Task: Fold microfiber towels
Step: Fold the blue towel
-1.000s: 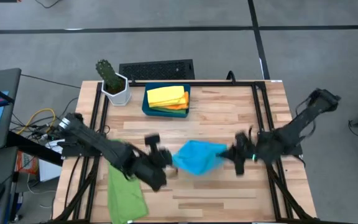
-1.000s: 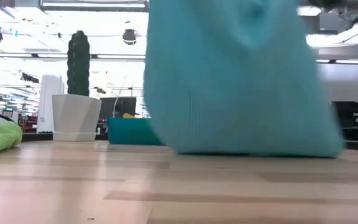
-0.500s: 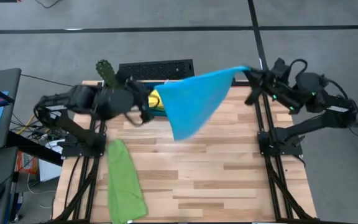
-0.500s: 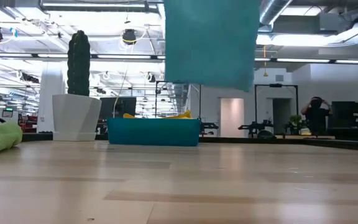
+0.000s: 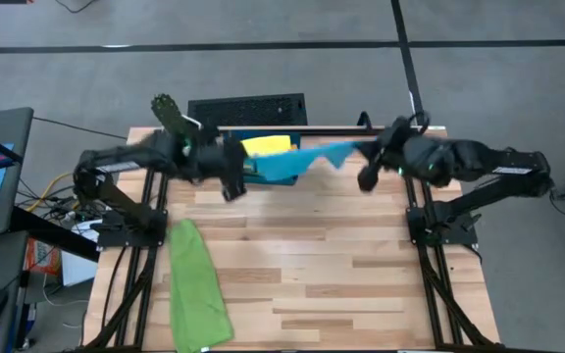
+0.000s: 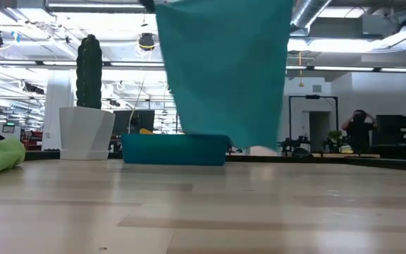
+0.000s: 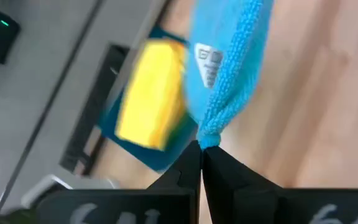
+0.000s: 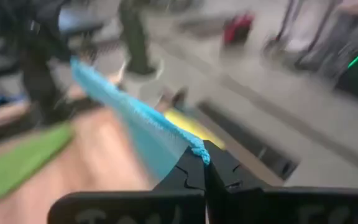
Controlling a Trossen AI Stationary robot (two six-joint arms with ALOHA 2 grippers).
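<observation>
A: Two arms over a pale table [image 5: 341, 255] of wooden planks, dark rails running down each side; grey floor around it, and the low view looks into a big bright hall with ceiling lights, where a person [image 6: 359, 131] stands far back, arms raised to the head

B: Along the table's far edge sits a white faceted pot with a tall green cactus [image 5: 169, 118]; beside it the dark teal tray [image 5: 235, 169], rigid and rectangular, with a yellow towel [image 5: 266, 146] folded in it

A: The sky-blue towel [image 5: 307, 160] is up in the air, stretched between the grippers above the tray; soft looped pile, a beaded hem, a small white label near one corner; in the low view it hangs as a broad sheet, its lower edge slanting down in front of the tray

B: The left gripper [image 7: 201, 163] has its fingers pressed tight on one bunched corner; the right gripper [image 8: 203, 167] is pinched the same way on the opposite corner

A: A green towel [image 5: 197, 294] lies rumpled in a long strip at the near left of the table, well apart from the rest

B: Half a second ago the blue cloth was held higher, spread wide toward the camera; now it is lower and pulled flatter, and the grippers have dropped; the green strip has not shifted
</observation>
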